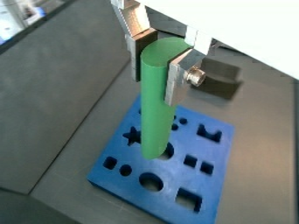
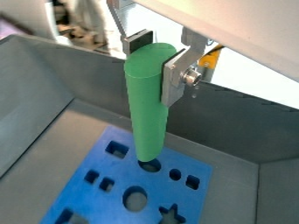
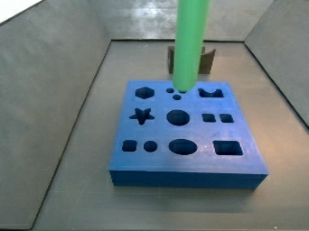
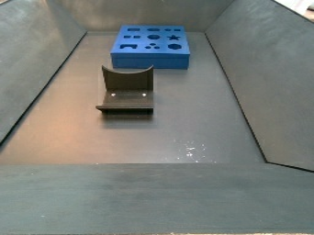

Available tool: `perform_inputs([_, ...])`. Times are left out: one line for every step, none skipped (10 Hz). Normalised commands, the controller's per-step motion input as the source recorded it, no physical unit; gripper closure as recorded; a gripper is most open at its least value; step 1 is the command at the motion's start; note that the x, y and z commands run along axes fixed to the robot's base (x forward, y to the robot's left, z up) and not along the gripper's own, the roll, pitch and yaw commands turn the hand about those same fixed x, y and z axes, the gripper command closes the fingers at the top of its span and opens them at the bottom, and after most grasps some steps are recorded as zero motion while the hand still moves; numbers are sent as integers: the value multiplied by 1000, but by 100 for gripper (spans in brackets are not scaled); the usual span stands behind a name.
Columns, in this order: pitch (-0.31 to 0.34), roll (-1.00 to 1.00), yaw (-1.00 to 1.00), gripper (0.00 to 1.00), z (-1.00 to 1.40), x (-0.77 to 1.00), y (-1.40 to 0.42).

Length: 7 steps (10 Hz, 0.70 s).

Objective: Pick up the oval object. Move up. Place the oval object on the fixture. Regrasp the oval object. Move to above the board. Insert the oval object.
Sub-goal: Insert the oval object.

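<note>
Gripper clamps the rod upright, lower end high above the board.

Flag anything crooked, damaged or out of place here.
Nothing stands out. The gripper, above the blue board, holds the green rod upright, its lower end well above the board's holes. The board lies flat and undamaged; the fixture stands empty.
</note>
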Motion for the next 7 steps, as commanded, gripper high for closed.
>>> perform_inputs([-76, 0, -846, 100, -97, 74, -254])
perform_inputs([-139, 0, -817, 100, -109, 89, -223])
perform_inputs([-99, 10, -834, 100, -146, 80, -246])
perform_inputs([-64, 7, -880, 100, -126, 63, -209])
perform_inputs([-54, 14, -900, 100, -143, 57, -180])
perform_inputs([-47, 26, -906, 100, -171, 54, -169])
perform_inputs([-44, 43, -949, 100, -220, 34, -83])
